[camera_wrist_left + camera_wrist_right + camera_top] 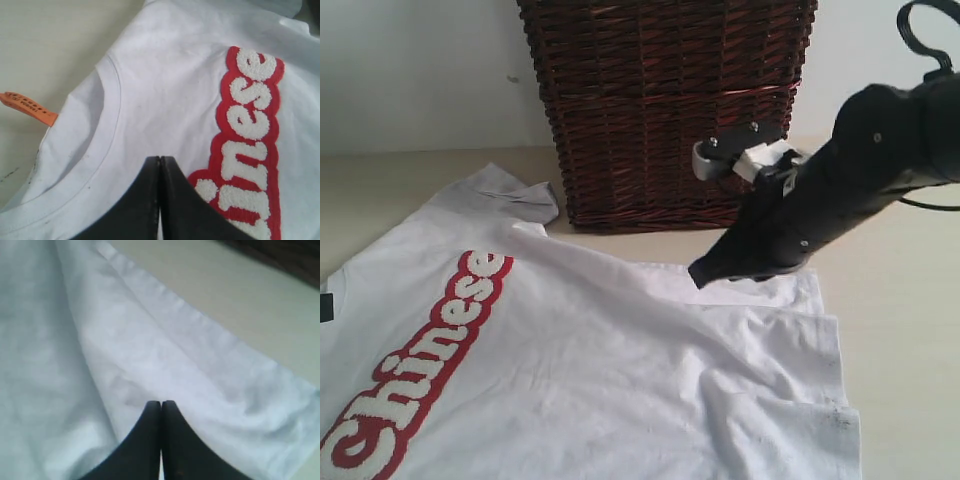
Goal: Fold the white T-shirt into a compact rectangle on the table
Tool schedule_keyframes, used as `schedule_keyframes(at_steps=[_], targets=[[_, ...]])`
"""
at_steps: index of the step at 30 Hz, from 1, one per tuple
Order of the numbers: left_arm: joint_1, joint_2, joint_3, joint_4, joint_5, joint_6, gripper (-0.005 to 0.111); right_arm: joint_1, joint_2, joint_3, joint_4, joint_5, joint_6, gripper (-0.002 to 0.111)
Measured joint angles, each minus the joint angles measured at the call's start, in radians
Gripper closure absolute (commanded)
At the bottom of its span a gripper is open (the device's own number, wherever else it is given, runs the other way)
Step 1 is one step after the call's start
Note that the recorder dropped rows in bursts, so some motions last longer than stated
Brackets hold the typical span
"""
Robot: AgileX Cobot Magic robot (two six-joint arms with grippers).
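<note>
The shirt is lying spread out on the table, right in front of the basket. One sleeve is reaching up just beside the basket's bottom corner. The shirt is not folded yet, and it is bunching into soft wrinkles near the right gripper. That gripper is hanging low in front of the basket, over the shirt's edge on the basket side. Its jaws are pressing tight together, with no cloth showing between them. The left gripper is hovering farther from the basket, over the chest just by the collar. Its jaws are pinching together too, holding nothing I can see. An orange tag is sticking out by the collar onto the table. The shirt is looking thin, light and floppy, so it is probably going to sag and drag when lifted instead of keeping its shape. It is not looking breakable or slippery. The puffy letters are looking thicker, so that part is likely bending less easily. The best places to grab are looking like the sewn edges: the hem under the right gripper and the shoulder beside the collar. The seams there are giving the jaws something firmer to pinch. Both grippers are needing to open first.
</note>
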Motion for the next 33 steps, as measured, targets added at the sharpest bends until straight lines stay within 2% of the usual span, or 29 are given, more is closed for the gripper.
schedule_keyframes(at_steps=[12, 17, 26, 33], targets=[[0.000, 0.000, 0.000, 0.000, 0.022, 0.000, 0.107, 0.000, 0.129, 0.043, -0.721, -0.015, 0.752, 0.108], [0.000, 0.000, 0.000, 0.000, 0.022, 0.000, 0.107, -0.007, 0.131, 0.043, -0.926, -0.048, 0.962, 0.108], [0.000, 0.000, 0.000, 0.000, 0.022, 0.000, 0.107, -0.101, 0.239, 0.034, -0.967, -0.121, 1.027, 0.108], [0.000, 0.000, 0.000, 0.000, 0.022, 0.000, 0.107, -0.163, 0.311, -0.069, -0.975, -0.150, 1.027, 0.108]])
